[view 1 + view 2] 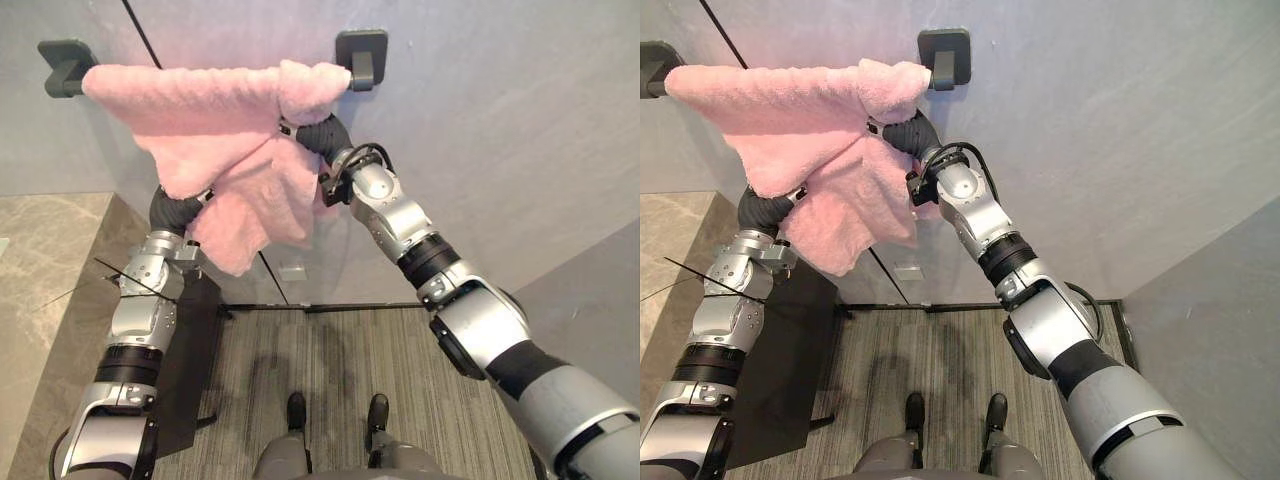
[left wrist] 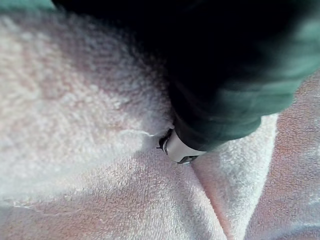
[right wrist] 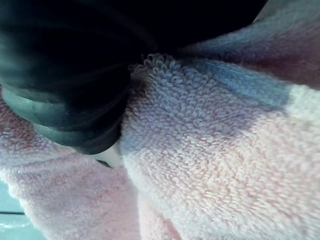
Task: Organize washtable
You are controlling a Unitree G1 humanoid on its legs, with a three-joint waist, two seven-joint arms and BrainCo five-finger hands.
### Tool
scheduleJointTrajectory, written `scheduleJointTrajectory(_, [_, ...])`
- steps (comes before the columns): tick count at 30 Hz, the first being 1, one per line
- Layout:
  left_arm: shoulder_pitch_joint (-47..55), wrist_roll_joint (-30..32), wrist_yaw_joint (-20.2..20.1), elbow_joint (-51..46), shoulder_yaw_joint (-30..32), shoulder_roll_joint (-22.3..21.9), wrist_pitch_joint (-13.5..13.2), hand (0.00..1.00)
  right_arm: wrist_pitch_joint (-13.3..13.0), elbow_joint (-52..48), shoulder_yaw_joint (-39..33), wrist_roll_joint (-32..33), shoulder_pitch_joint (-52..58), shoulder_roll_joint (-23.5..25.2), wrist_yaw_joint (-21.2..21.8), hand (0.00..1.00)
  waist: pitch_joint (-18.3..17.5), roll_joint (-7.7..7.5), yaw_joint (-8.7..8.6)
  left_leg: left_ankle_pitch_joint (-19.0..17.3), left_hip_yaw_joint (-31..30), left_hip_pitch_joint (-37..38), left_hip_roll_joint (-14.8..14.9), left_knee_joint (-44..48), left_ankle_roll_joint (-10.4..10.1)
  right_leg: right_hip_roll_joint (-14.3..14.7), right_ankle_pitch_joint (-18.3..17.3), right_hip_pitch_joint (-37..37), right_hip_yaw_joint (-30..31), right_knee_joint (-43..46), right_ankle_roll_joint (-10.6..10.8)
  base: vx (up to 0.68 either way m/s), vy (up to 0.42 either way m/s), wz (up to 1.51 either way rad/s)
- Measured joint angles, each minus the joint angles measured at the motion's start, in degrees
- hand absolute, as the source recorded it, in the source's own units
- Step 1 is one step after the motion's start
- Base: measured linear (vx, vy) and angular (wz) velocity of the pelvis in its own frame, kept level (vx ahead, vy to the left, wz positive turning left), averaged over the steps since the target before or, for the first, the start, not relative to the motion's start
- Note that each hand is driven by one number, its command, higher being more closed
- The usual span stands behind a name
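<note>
I am burying my left hand (image 1: 175, 208) and right hand (image 1: 318, 135) in the pink towel (image 1: 190, 105) draped between the wall brackets (image 1: 362, 52), likely straightening it, though I cannot tell whether my hidden fingers are clamping it.

I've got both hands sunk in the pink towel (image 1: 215, 110). The left hand (image 2: 181, 149) gives me one pale sliver past its blurred dark cover, the right hand (image 3: 111, 156) the same, so I can't read either grip. The rail (image 1: 361, 73) is draped over except its end stub, and the left wall bracket (image 1: 650, 62) is clipped by the right eye view's edge
</note>
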Motion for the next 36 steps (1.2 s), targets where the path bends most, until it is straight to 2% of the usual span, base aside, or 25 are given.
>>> scheduleJointTrajectory(5, [-0.84,0.0,0.83,0.97,0.0,0.0,0.01,1.0,-0.1,0.0,0.03,0.01,0.0,0.69,-1.18,1.0,0.0,-0.01,0.22,0.0,0.02,-0.04,0.03,0.0,0.0,0.03,-0.01,-0.04,0.01,0.0,-0.01,0.01,0.042,0.0])
scheduleJointTrajectory(6, [-0.84,0.0,0.82,1.06,-0.01,0.0,0.01,0.0,-0.1,0.0,0.05,0.0,0.0,0.69,-1.18,1.0,-0.01,-0.01,0.24,0.0,0.02,-0.05,0.04,0.0,0.0,0.03,-0.01,-0.05,0.01,0.0,-0.01,0.01,0.04,0.0])
scheduleJointTrajectory(13, [-0.67,-0.06,0.62,2.26,0.0,0.02,0.46,0.0,-0.11,0.02,0.05,0.04,0.01,-0.1,-1.11,1.0,-0.02,-0.03,0.41,0.0,0.19,-0.04,0.04,0.0,0.0,0.03,-0.01,-0.15,0.19,0.0,-0.01,0.01,0.04,-0.01])
scheduleJointTrajectory(19, [1.5,-1.91,-3.28,2.11,-0.85,2.23,0.95,0.0,-0.2,0.01,1.6,0.14,0.01,-1.39,-0.72,1.0,-0.08,-0.13,0.4,0.0,0.74,-0.02,0.06,0.0,0.0,0.03,0.01,-0.41,0.72,0.0,-0.02,0.0,0.014,-0.04])
scheduleJointTrajectory(20, [1.97,-2.5,-4.07,2.08,-1.28,2.99,1.13,0.0,-0.26,0.0,1.74,0.14,0.01,-1.67,-0.39,0.0,-0.08,-0.14,0.39,0.0,0.83,-0.03,0.06,0.0,0.0,0.03,0.03,-0.46,0.81,0.0,-0.03,0.0,0.0,-0.06])
scheduleJointTrajectory(25, [4.49,-6.94,-8.28,1.65,-2.9,7.22,1.93,0.0,-0.27,0.01,1.81,0.37,0.18,-2.59,0.42,0.0,-0.11,-0.18,0.16,0.0,1.03,0.03,0.06,0.04,0.01,0.05,0.15,-0.51,1.1,-0.01,-0.08,0.0,0.0,-0.01])
scheduleJointTrajectory(32, [6.66,-8.64,-9.36,1.61,-3.45,11.41,1.94,0.0,-0.27,0.0,3.98,2.09,0.57,-5.18,0.77,0.0,-0.4,-0.66,-0.37,0.07,1.18,0.11,0.12,0.09,0.09,0.04,0.23,-0.51,1.29,-0.01,-0.07,0.0,0.011,0.0])
scheduleJointTrajectory(36, [6.68,-8.64,-9.35,1.89,-3.45,11.64,1.94,0.0,-0.28,-0.15,3.99,2.34,2.06,-6.48,1.76,0.0,-0.78,-1.27,-0.38,0.08,1.36,0.2,0.46,0.3,0.09,0.08,0.31,-0.51,1.4,-0.01,-0.14,0.01,0.017,-0.01])
